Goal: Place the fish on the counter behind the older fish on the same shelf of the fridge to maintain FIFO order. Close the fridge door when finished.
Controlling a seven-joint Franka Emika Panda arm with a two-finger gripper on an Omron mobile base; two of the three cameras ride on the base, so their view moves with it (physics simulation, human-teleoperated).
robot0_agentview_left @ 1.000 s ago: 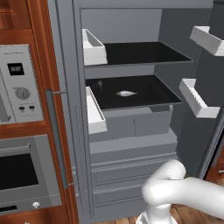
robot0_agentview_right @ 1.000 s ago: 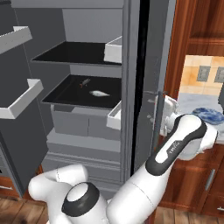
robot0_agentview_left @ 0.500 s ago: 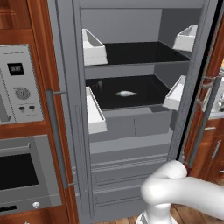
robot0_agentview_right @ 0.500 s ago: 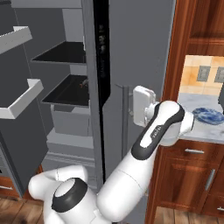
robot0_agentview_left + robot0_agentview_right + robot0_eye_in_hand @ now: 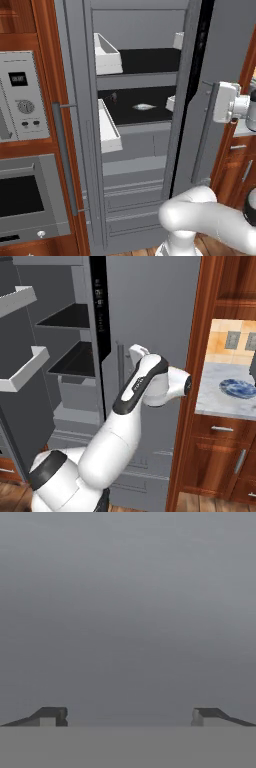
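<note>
- The fridge [image 5: 150, 150] stands with its right door [image 5: 220, 90] swung most of the way shut; a gap remains through which the interior shows in the left base view.
- The robot's hand [image 5: 226, 102] is pressed flat against the outer face of that door. In the hand view the grey door panel sits right in front of the camera.
- The fingers [image 5: 128, 717] are spread wide apart and grasp nothing; the two dark tips stand far to either side at the bottom of the hand view.
- On the middle shelf [image 5: 135, 112] lies the pale older fish [image 5: 144, 106], near the middle of the panel.
- A small dark shape [image 5: 113, 96] lies further back and to the left on the same shelf. It is too small to identify firmly; I judge it to be the dark fish, set behind the pale one.
- The bench [image 5: 225, 398] to the right of the fridge carries a blue patterned plate [image 5: 238, 388]; I see no fish on it.
- Judgement: the placing step appears done, and the door closing is in hand but not complete.
- Left to do: push the right door fully home. The left door [image 5: 70, 150] is also open, with its white bins [image 5: 107, 127] facing inward, and needs closing.
</note>
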